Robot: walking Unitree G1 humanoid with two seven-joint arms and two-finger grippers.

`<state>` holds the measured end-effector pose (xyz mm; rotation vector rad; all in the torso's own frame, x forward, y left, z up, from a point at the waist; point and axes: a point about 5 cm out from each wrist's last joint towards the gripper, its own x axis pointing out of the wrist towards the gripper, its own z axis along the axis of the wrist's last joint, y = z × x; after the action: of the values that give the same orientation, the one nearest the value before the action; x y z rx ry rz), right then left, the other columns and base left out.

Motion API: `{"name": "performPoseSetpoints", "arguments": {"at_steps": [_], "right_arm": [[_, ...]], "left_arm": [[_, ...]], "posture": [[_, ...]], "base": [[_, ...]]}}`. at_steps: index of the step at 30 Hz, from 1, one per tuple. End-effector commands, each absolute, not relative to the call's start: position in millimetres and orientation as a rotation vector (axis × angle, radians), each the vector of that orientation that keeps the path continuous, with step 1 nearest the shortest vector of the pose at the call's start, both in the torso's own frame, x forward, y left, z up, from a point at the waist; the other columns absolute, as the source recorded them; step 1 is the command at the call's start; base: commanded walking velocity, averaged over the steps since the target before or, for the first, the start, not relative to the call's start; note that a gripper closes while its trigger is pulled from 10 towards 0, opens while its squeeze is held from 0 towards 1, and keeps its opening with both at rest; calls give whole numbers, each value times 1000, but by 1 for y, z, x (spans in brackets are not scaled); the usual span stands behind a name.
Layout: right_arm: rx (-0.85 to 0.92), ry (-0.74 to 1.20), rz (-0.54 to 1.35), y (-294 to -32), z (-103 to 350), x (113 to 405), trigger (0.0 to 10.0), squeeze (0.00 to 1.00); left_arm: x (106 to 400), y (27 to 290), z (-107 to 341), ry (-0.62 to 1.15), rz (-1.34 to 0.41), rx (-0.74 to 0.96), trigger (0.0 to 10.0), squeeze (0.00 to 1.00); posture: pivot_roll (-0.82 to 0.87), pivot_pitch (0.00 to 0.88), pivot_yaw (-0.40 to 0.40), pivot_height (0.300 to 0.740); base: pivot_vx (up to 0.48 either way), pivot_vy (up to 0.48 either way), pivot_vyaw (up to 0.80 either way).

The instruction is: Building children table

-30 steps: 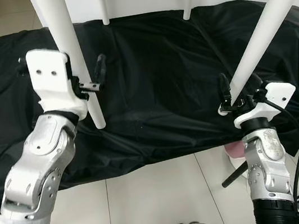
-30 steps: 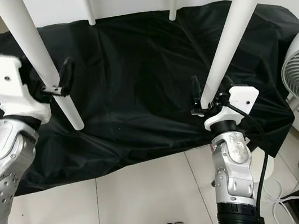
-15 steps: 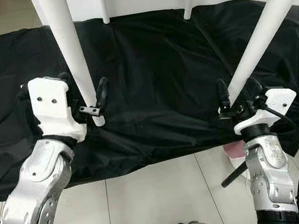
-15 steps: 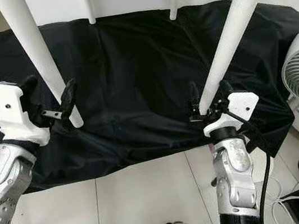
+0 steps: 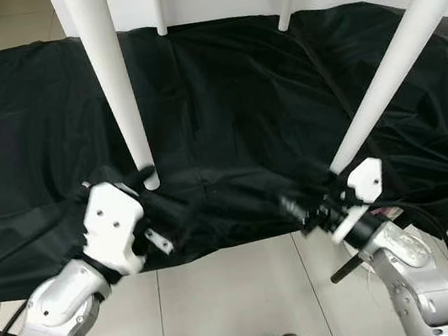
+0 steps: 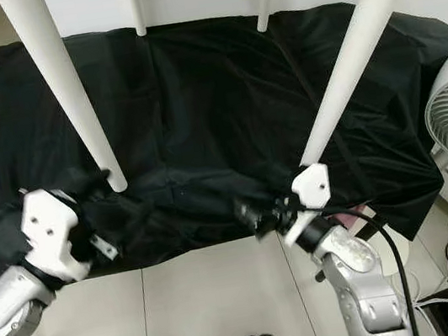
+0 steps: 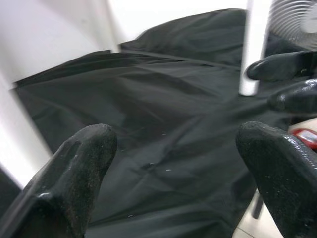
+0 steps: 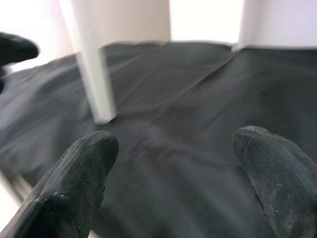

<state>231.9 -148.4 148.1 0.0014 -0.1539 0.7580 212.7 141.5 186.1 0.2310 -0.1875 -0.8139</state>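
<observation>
Apparently near complete — children table standing on black sheet (image 5: 222, 100), near legs (image 5: 114, 92) (image 5: 398, 55) and far legs (image 5: 157, 4) all planted. Left gripper (image 5: 153, 217) and right gripper (image 5: 298, 207) both spread wide, empty, low at sheet's front edge, apart from legs. Remaining, at a guess — only checking the stand.

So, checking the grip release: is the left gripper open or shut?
Open: the left gripper has its black fingers spread apart over the black cloth.

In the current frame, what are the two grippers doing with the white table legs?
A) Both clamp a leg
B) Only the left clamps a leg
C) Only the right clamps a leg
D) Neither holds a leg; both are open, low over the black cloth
D: the left gripper and right gripper show spread fingers with nothing between them, low over the black cloth, apart from the near left leg and near right leg.
</observation>
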Motion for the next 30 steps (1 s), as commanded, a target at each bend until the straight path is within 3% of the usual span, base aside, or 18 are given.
{"name": "performPoseSetpoints", "arguments": {"at_steps": [1, 3, 6, 8, 13, 20, 27, 30], "right_arm": [[12, -129, 831, -145, 146, 227, 10000, 0], [10, -109, 883, -144, 145, 225, 10000, 0], [-48, 34, 1142, -142, 131, 208, 10000, 0], [-48, 34, 1142, -142, 131, 208, 10000, 0], [-164, 274, 1418, -153, 107, 184, 10000, 0], [-219, 469, 1492, -173, 85, 173, 10000, 0], [-263, 615, 1450, -191, 55, 172, 10000, 0], [-370, 693, 1383, -200, 31, 176, 10000, 0]], "left_arm": [[209, 138, 184, -184, -894, 235, 10000, 0], [207, 136, 183, -178, -938, 241, 10000, 0], [202, 134, 177, -123, -1093, 248, 10000, 0], [202, 134, 177, -123, -1093, 248, 10000, 0], [191, 142, 160, -4, -1282, 282, 10000, 0], [174, 150, 136, 135, -1427, 337, 10000, 0], [159, 157, 113, 231, -1485, 440, 10000, 0], [153, 164, 100, 269, -1514, 555, 10000, 0]], "posture": [[121, 93, -44, 740], [121, 93, -44, 740], [120, 81, -40, 740], [120, 81, -40, 740], [116, 83, -35, 740], [115, 80, -36, 740], [121, 66, -41, 740], [124, 62, -41, 740]], "base": [[0, 0, 0], [0, 0, 0], [0, 0, 0], [0, 0, 0], [0, 0, 0], [0, 0, 0], [0, 0, 0], [0, 0, 0]]}}
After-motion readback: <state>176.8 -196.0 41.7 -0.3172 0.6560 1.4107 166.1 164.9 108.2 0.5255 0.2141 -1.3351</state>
